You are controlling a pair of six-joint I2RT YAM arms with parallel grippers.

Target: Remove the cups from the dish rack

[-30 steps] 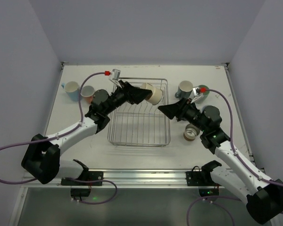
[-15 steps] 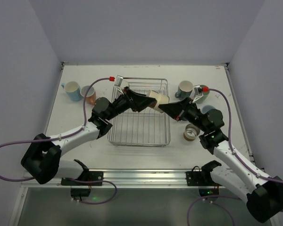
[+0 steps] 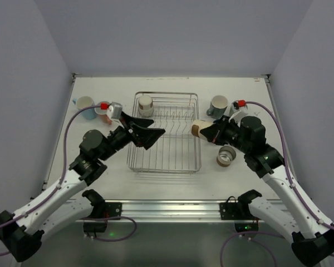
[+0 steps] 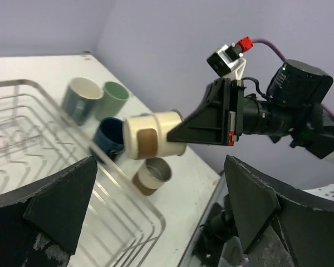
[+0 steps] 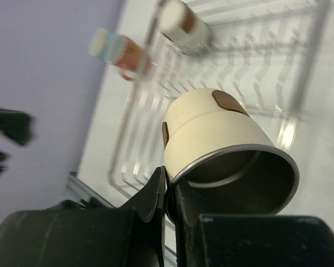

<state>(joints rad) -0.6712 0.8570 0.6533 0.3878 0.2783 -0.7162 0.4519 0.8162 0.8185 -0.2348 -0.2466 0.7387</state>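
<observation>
Cream cup (image 3: 199, 129) over dish rack (image 3: 161, 170) edge

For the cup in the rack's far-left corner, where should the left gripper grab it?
Probably by its upper body, coming down from above. The cup seems to stand in the rack's far-left corner, with wires close on two sides, so a side approach looks blocked. The left gripper is open.
</observation>
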